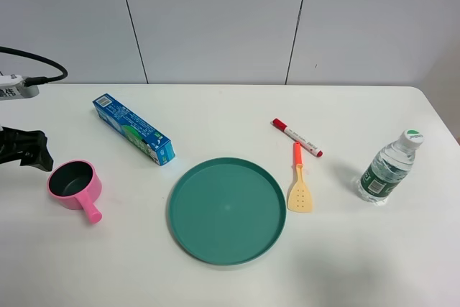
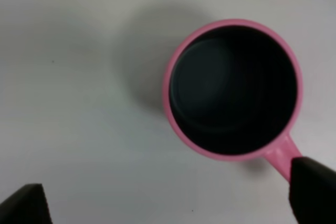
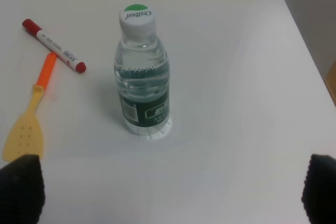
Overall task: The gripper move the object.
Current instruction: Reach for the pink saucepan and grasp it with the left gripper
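The small pink saucepan (image 1: 72, 183) with a dark green inside stands upright on the white table at the far left, with its short handle pointing toward the front. My left gripper (image 1: 32, 152) hovers just behind and to the left of it, apart from it. In the left wrist view the pan (image 2: 233, 90) lies ahead of the open, empty gripper (image 2: 168, 203), with one fingertip (image 2: 312, 190) by the pan's handle. My right gripper (image 3: 170, 192) is open and empty; it does not show in the high view.
A large teal plate (image 1: 226, 210) lies front centre. A blue toothpaste box (image 1: 133, 129) lies behind the pan. A red marker (image 1: 296, 137), a yellow spatula (image 1: 299, 188) and a water bottle (image 1: 390, 167) stand to the right. The bottle (image 3: 143, 72) is ahead of the right gripper.
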{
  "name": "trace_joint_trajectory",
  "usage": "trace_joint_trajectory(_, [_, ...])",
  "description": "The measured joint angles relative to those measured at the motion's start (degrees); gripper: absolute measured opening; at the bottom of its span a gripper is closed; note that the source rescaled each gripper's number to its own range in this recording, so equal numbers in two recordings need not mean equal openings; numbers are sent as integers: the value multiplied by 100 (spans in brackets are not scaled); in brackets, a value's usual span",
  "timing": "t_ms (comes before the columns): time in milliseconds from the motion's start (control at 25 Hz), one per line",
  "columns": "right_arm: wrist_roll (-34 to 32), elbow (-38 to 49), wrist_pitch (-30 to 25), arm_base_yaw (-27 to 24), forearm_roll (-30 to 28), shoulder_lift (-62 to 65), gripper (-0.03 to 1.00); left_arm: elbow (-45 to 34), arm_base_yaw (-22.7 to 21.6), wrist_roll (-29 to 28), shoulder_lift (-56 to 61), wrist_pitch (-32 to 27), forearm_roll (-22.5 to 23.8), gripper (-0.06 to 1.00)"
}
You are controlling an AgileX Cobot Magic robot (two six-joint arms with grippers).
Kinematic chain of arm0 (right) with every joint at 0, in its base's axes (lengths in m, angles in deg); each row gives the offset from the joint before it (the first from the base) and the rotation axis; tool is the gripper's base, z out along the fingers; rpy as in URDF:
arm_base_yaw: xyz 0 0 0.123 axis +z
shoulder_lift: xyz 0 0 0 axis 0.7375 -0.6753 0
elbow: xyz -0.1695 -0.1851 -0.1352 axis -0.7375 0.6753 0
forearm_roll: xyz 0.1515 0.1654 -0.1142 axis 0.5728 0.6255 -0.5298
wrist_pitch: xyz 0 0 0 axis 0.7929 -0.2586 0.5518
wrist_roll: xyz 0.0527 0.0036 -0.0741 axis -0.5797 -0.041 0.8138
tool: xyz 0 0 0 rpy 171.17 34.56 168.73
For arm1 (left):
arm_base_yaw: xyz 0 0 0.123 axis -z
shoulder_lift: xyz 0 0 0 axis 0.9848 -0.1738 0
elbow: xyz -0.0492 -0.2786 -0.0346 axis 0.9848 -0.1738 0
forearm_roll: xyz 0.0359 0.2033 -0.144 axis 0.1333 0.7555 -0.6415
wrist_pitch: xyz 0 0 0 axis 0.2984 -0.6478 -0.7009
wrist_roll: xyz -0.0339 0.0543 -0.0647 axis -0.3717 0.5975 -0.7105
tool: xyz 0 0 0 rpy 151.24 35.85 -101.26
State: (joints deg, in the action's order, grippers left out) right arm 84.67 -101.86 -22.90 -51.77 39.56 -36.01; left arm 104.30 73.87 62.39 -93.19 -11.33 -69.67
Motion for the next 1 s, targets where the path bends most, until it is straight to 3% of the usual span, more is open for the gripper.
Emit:
trace_joint_trajectory(280, [0, 0, 0, 0, 0, 0, 100, 0, 0, 0, -594, 603, 0, 100])
trace_joint_trajectory(1000, [0, 0, 0, 0, 0, 0, 100, 1, 0, 7, -1833, 1449, 38, 100])
